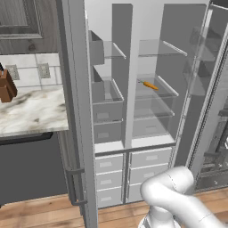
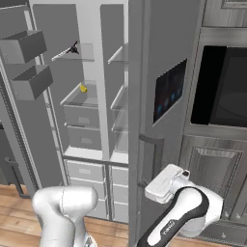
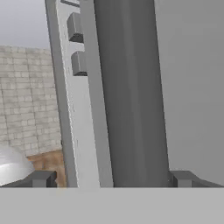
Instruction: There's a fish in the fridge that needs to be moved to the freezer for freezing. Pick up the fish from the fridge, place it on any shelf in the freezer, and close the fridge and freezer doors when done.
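Both doors of the grey unit stand open. The fish (image 2: 73, 48), small and dark, lies on an upper glass shelf (image 2: 82, 58) of the fridge, one shelf above an orange stick (image 1: 150, 85). The freezer door (image 2: 166, 130) with its dark icon panel swings out toward me. My white hand (image 2: 166, 184) sits at the lower end of that door's vertical handle (image 2: 155, 154). In the hand view my gripper (image 3: 113, 178) is open, and the dark handle bar (image 3: 131, 96) stands between its wide-set fingertips (image 3: 43, 178). The plain fridge door (image 1: 75, 111) is open at the left.
Grey bins (image 2: 29, 62) hang on the fridge door's inner side. Grey drawers (image 1: 109, 178) fill the unit's bottom. A marble counter (image 1: 31, 111) with a brown object (image 1: 6, 87) lies left. A dark oven (image 2: 222, 87) sits in the cabinets to the right.
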Available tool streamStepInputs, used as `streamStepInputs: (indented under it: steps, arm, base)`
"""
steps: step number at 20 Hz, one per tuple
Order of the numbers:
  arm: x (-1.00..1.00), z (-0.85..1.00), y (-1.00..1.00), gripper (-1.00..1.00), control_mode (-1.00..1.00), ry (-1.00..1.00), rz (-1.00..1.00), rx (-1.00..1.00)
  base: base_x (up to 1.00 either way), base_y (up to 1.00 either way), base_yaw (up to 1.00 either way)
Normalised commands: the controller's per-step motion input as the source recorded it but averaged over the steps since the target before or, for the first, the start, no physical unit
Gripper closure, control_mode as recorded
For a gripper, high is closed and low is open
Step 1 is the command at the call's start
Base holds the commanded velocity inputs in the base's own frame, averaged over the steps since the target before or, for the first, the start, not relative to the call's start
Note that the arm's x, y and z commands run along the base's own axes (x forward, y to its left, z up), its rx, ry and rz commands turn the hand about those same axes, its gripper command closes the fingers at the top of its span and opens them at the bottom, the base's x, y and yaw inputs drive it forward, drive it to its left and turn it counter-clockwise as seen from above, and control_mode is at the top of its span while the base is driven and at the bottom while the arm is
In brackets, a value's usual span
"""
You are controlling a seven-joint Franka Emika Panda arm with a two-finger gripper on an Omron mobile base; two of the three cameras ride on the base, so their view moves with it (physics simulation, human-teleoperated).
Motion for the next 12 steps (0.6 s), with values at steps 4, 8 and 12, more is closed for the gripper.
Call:
streamStepInputs:
  steps: [4,8,12]
  arm:
    - [0.01,0.00,1.00,-1.00,-1.00,0.51,0.11,0.07]
    - [0.00,0.00,1.00,-1.00,-1.00,0.32,0.06,0.05]
    - [0.09,0.00,1.00,-1.00,-1.00,-0.10,0.00,-0.01]
  base:
    - [0.00,0.00,0.00]
    - [0.00,0.00,0.00]
    - [0.00,0.00,0.00]
